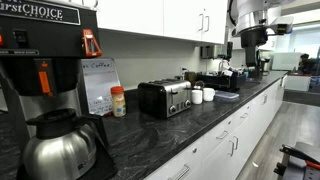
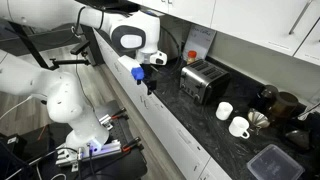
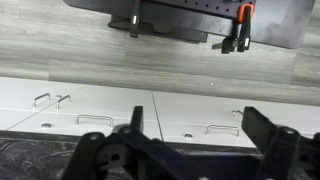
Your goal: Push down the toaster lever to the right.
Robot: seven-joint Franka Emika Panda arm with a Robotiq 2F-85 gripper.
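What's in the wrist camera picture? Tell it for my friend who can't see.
The robot's gripper stands wide open and empty at the bottom of the picture, by a strip of dark counter. Past it are white drawers with metal handles, then a grey wood-look floor.

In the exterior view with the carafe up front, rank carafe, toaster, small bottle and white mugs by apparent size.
1. steel carafe, though its nearness to the camera inflates it
2. toaster
3. small bottle
4. two white mugs, alike, so unranked against each other
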